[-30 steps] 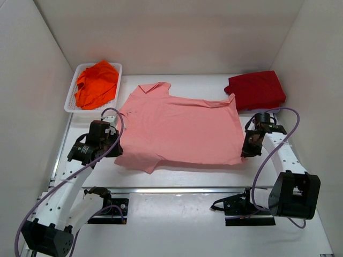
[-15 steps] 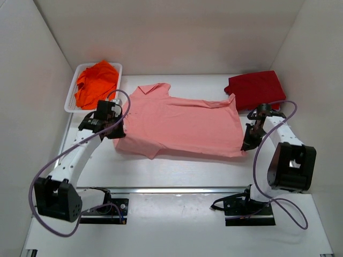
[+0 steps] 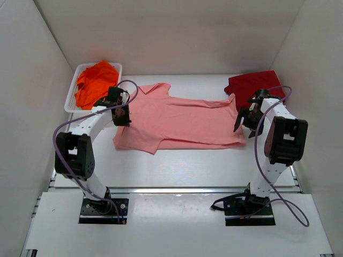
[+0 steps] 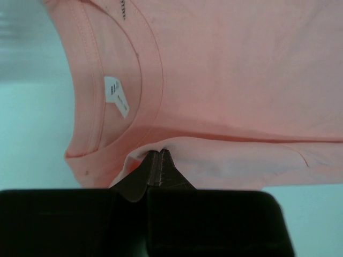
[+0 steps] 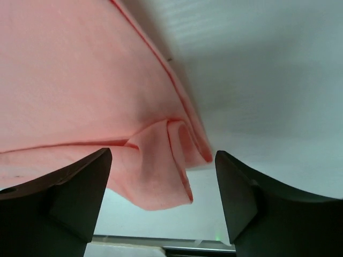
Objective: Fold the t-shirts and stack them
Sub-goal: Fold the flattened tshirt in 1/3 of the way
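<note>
A salmon-pink t-shirt [image 3: 182, 120] lies across the middle of the table, its near part doubled over toward the back. My left gripper [image 3: 122, 114] is at the shirt's left side near the collar. In the left wrist view its jaws [image 4: 159, 156] are shut on a fold of the pink cloth [image 4: 241, 80]. My right gripper [image 3: 244, 124] hangs over the shirt's right edge. Its jaws [image 5: 163, 160] stand open, with the loose pink corner [image 5: 161, 171] lying free between them. A dark red t-shirt [image 3: 256, 88] lies folded at the back right. A bright orange t-shirt [image 3: 96, 83] sits crumpled in the basket.
The white slotted basket [image 3: 68, 103] stands at the back left, just behind my left gripper. White walls close in the table on the left, back and right. Bare table [image 3: 177, 166] stretches between the shirt and the arm bases.
Both arms swung toward the back, carrying the pink shirt's near edge over itself. The right gripper has opened and let go of its corner. The left stays shut on the cloth.
</note>
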You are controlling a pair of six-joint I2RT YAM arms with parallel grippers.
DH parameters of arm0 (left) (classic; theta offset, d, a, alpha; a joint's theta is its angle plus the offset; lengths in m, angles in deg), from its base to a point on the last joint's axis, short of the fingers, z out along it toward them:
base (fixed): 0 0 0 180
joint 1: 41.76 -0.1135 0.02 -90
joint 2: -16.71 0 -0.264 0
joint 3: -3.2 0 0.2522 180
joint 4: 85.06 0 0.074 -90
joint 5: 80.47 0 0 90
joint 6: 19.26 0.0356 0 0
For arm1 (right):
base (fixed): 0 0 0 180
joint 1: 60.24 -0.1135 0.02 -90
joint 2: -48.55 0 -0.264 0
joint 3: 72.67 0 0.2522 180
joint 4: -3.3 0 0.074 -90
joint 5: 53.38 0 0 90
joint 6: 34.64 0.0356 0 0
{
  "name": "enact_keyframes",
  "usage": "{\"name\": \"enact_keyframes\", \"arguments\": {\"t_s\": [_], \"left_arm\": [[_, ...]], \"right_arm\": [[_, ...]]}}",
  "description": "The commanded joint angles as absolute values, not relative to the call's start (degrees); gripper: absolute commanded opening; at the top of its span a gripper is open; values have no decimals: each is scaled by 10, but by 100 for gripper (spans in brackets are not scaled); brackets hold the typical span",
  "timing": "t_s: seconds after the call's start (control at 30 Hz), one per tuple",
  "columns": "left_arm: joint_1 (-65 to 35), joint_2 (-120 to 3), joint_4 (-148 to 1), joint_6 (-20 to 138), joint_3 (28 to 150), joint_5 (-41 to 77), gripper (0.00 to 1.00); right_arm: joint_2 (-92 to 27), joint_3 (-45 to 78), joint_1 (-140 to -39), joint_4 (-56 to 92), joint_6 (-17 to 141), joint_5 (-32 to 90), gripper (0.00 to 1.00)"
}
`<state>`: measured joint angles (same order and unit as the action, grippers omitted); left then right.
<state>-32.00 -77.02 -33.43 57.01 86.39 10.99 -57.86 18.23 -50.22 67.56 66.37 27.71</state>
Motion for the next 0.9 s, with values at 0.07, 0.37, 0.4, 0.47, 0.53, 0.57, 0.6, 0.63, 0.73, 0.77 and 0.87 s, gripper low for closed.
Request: {"name": "enact_keyframes", "arguments": {"t_s": [0.07, 0.37, 0.4, 0.47, 0.53, 0.57, 0.6, 0.63, 0.73, 0.77, 0.87], "left_arm": [[-320, -794, -365, 576, 904, 109, 0], [-322, -788, -377, 575, 881, 113, 0], [-322, -786, -376, 576, 881, 113, 0], [-321, -784, -373, 576, 878, 114, 0], [-320, -781, -379, 578, 876, 114, 0], [-320, -774, -379, 576, 875, 114, 0], [-322, -771, -376, 577, 871, 112, 0], [-326, -766, -374, 577, 871, 114, 0], [-322, -759, -375, 577, 861, 111, 0], [-324, -755, -377, 576, 857, 112, 0], [-324, -751, -377, 578, 855, 115, 0]], "right_arm": [[-545, 182, -515, 643, 665, 310, 66], [-508, 130, -537, 637, 689, 325, 58], [-504, 128, -532, 643, 688, 329, 59], [-491, 118, -532, 649, 688, 328, 61], [-481, 103, -530, 647, 688, 325, 61], [-475, 88, -529, 642, 689, 319, 58], [-467, 72, -523, 632, 690, 302, 51], [-467, 68, -522, 634, 690, 305, 51], [-461, 57, -526, 629, 693, 313, 53], [-465, 46, -520, 623, 694, 311, 54], [-459, 44, -511, 622, 693, 299, 58]]}}
